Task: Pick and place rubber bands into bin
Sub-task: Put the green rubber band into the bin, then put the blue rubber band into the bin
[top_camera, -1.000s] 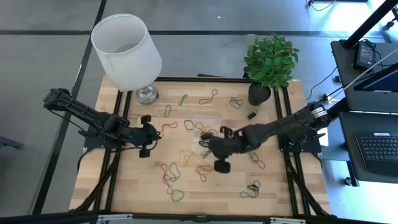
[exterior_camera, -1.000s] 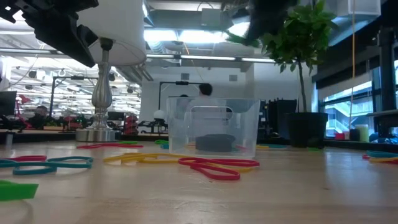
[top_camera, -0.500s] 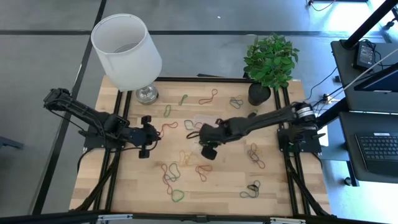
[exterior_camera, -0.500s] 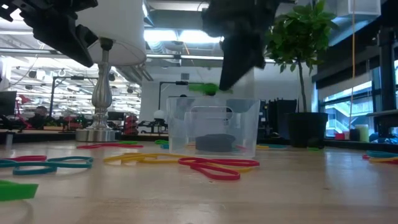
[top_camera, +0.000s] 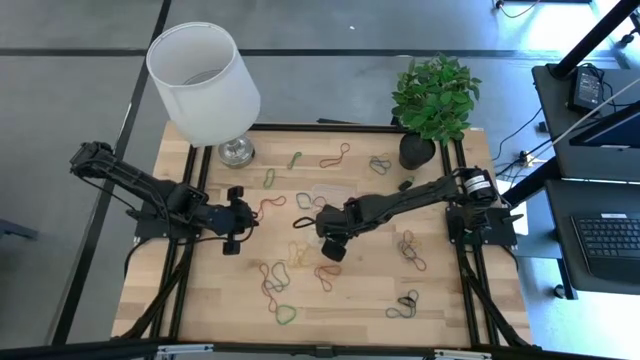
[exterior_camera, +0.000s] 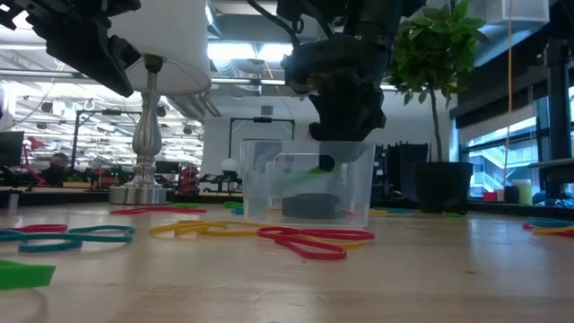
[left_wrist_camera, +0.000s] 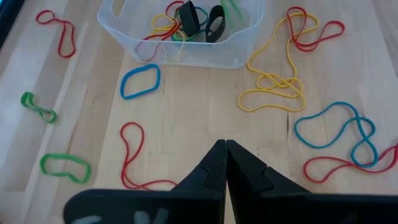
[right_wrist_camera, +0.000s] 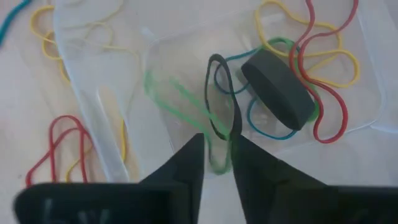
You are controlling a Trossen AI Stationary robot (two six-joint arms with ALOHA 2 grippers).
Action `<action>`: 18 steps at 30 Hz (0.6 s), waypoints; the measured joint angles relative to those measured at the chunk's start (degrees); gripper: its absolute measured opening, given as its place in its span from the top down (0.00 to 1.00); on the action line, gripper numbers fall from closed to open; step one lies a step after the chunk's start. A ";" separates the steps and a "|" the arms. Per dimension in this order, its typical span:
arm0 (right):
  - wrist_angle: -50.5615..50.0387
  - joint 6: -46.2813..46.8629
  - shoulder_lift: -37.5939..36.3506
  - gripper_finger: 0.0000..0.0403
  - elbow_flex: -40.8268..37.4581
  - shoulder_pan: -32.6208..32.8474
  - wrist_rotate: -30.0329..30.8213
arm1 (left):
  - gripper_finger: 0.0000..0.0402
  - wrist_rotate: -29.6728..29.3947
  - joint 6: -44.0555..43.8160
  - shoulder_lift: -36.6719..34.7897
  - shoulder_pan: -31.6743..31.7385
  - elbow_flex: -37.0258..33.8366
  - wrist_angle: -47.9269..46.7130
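The right claw (right_wrist_camera: 216, 158), fingers slightly apart, hangs over the bin (right_wrist_camera: 93, 93) at frame centre, a green rubber band (right_wrist_camera: 180, 102) dropping just beneath it; left claw (left_wrist_camera: 225, 163) shut, farther off

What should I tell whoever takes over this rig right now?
Left tool: shut, empty, parked over the left side of the wooden table.
Right tool: jaws slightly apart over the small clear plastic bin, a thin green rubber band blurred just beyond its tips.
Done: several coloured bands already lie in the bin.
Left: many loose bands scattered on the table around it.
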 joint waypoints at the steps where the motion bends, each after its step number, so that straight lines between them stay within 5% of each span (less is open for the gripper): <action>1: 0.11 0.00 0.00 0.76 0.20 0.00 -0.40 | 0.99 0.00 0.00 0.00 0.00 0.00 0.00; 10: -3.48 -0.03 -0.02 0.66 4.60 0.64 -1.42 | 1.00 0.07 -0.02 0.00 0.00 0.00 0.01; 18: -15.75 -0.62 -0.15 0.75 12.30 3.77 -1.28 | 0.99 0.16 -0.02 0.00 0.00 0.00 0.07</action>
